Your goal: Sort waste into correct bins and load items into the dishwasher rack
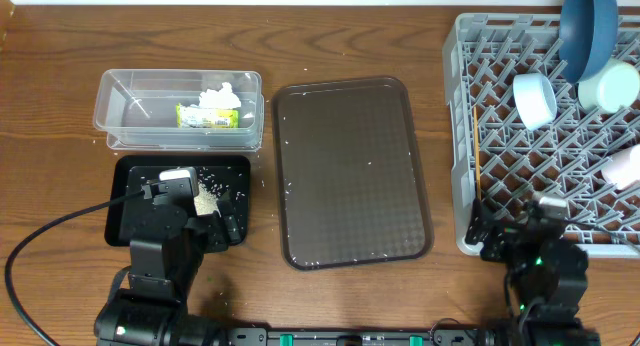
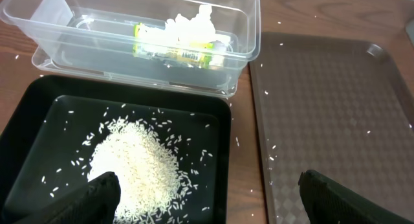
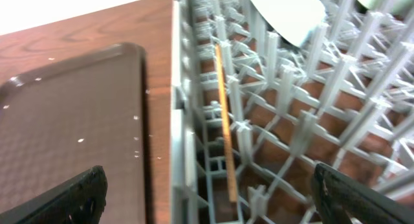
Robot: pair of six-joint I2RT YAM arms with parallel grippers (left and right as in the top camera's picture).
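The clear tub (image 1: pixel 120 126) holds the yellow-green wrapper (image 1: pixel 205 116) and white tissue (image 1: pixel 220 96); both also show in the left wrist view (image 2: pixel 174 52). The black tray (image 1: pixel 135 181) holds a pile of rice (image 2: pixel 139 166). My left gripper (image 2: pixel 207 198) is open and empty, high over the black tray's right edge. The grey rack (image 1: pixel 470 136) holds the blue plate (image 1: pixel 588 26), white bowl (image 1: pixel 535 98), mint bowl (image 1: pixel 610 86), pink cup (image 1: pixel 625 166) and chopstick (image 3: pixel 225 120). My right gripper (image 3: pixel 207 191) is open and empty over the rack's front left corner.
The large brown serving tray (image 1: pixel 350 171) lies between the bins and the rack, with a few stray rice grains on it. More grains are scattered on the wooden table around the bins. A black cable (image 1: pixel 50 236) runs from the left arm.
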